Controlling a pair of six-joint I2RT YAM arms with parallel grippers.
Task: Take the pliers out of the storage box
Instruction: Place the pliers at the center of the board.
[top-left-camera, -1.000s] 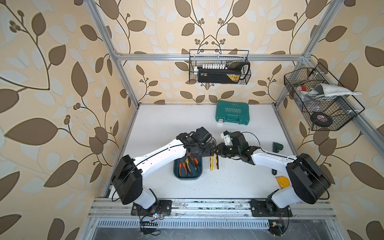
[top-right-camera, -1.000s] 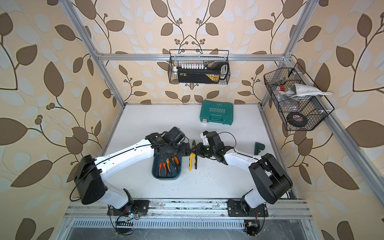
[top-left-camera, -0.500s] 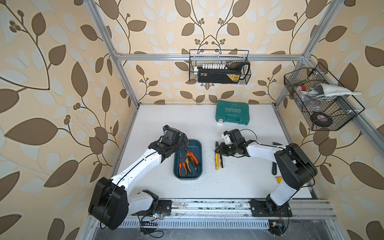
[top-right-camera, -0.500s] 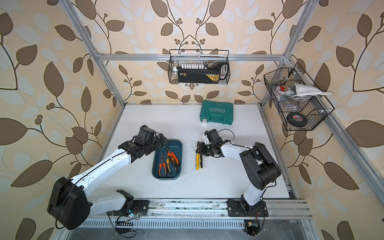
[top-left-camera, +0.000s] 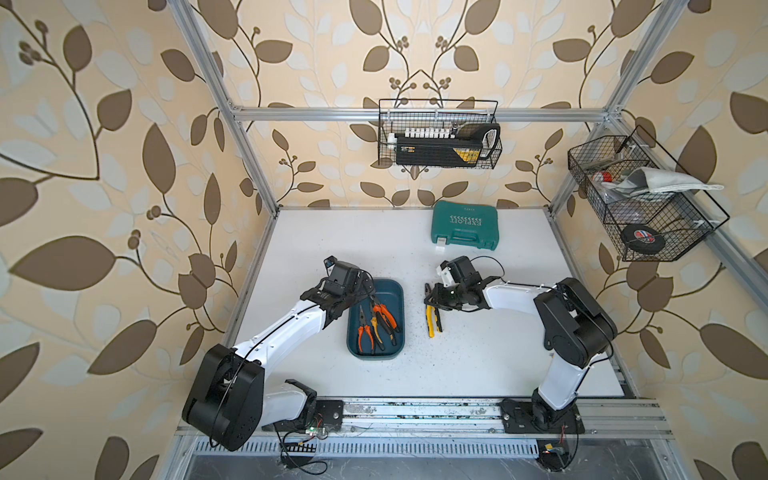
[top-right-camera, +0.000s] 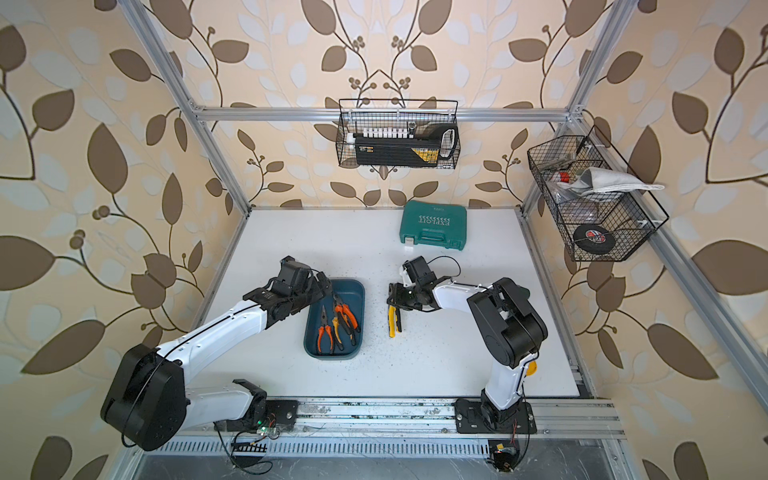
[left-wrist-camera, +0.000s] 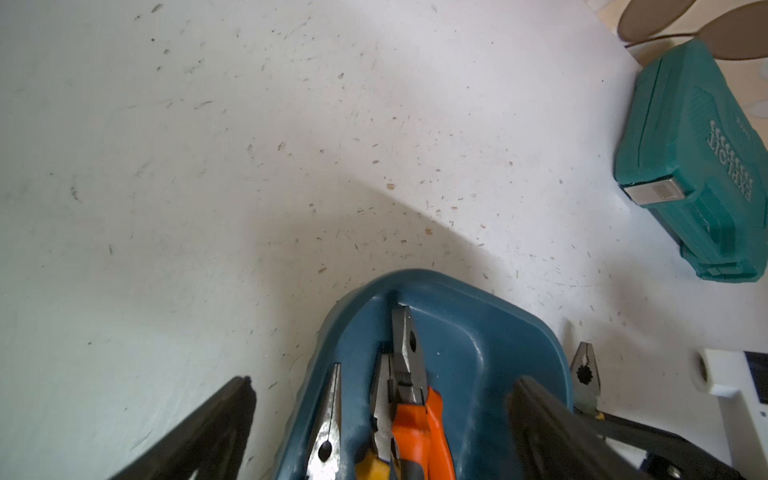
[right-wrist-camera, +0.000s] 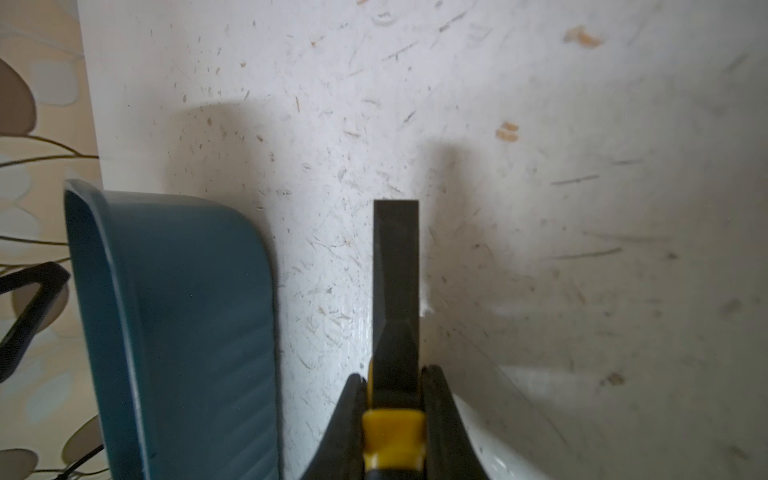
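The storage box (top-left-camera: 395, 291) (top-right-camera: 356, 291) (left-wrist-camera: 490, 332) (right-wrist-camera: 174, 291) is a shallow teal-blue tray on the white table. Three pliers lie in it side by side: long-nosed orange ones (top-left-camera: 364, 330) (left-wrist-camera: 328, 415), yellow-handled ones (top-left-camera: 376, 328), and orange-and-black ones (top-left-camera: 387, 318) (left-wrist-camera: 415, 415). My left gripper (top-left-camera: 366, 292) (top-right-camera: 326, 286) (left-wrist-camera: 382, 386) hangs open over the box's far end, its fingers either side of the pliers' heads. Right of the box, my right gripper (top-left-camera: 434, 300) (top-right-camera: 395, 297) (right-wrist-camera: 392, 378) is shut on the yellow-and-black pliers (top-left-camera: 432, 322) (top-right-camera: 392, 322) (right-wrist-camera: 395, 270), near their joint. I cannot tell whether they touch the table.
A green tool case (top-left-camera: 464, 230) (top-right-camera: 433, 226) (left-wrist-camera: 698, 166) lies at the back right of the table. Black wire baskets hang on the back wall (top-left-camera: 438, 133) and the right wall (top-left-camera: 640, 199). The metal frame rail (top-left-camera: 415, 409) runs along the front edge.
My left arm pulled back from beside the right gripper, swung left past the box, and now stands over the box's far end, open wider. The right gripper lowered the yellow-and-black pliers to near the table top.
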